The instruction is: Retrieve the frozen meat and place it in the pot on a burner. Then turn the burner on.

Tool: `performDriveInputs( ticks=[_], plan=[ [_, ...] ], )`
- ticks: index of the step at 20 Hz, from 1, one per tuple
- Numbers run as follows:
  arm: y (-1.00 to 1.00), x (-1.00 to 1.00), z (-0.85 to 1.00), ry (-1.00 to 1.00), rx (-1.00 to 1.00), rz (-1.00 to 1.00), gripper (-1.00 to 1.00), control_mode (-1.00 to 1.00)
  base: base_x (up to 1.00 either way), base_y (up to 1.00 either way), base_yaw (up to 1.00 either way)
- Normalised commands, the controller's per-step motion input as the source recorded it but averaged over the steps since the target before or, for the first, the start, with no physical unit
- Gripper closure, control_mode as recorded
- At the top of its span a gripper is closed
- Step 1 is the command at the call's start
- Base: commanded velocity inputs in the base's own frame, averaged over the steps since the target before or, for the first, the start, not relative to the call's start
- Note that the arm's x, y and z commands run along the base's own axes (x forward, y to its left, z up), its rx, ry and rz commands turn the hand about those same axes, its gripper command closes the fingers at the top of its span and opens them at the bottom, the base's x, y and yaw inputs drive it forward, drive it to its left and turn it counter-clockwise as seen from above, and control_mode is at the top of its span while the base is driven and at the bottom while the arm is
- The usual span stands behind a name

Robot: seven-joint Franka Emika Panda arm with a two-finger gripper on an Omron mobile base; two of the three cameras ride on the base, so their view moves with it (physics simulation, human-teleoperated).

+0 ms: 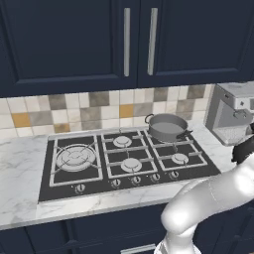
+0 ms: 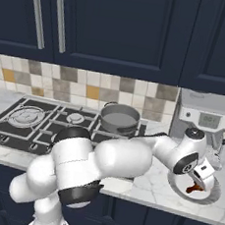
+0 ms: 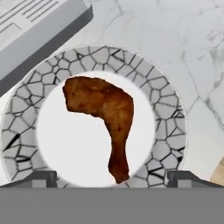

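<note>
Hovering above the plate [image 3: 173,113], your gripper [image 3: 111,179] stands wide and empty. The frozen meat [image 3: 107,118] lies on that plate's white middle; it looks stiff, light, perhaps slick, so take its thick upper end.

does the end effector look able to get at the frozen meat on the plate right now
Probably yes: the open end effector hangs right over the frozen meat, which lies bare on the plate with nothing between them.
</note>
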Motion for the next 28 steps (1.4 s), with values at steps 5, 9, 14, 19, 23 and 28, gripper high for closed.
performDriveInputs(
  ticks=[5, 9, 14, 19, 23, 28],
  plan=[
    [0.0, 0.0, -0.32, 0.0, 0.0, 0.0, -1.0, -1.0, 0.0, 0.0, 0.0],
    [-0.05, 0.0, -0.34, 0.0, 0.0, 0.0, -1.0, -1.0, 0.0, 0.0, 0.0],
    [-0.04, 0.0, -0.25, 0.0, 0.02, 0.0, -1.0, -1.0, 0.0, 0.0, 0.0],
    [-0.04, 0.0, -0.23, 0.0, 0.02, 0.0, -1.0, -1.0, 0.0, 0.0, 0.0],
    [-0.02, 0.0, -0.2, 0.0, 0.02, 0.0, -1.0, -1.0, 0.0, 0.0, 0.0],
    [0.0, 0.0, -0.15, 0.0, 0.01, 0.0, -1.0, -1.0, 0.0, 0.0, 0.0]
  ],
)
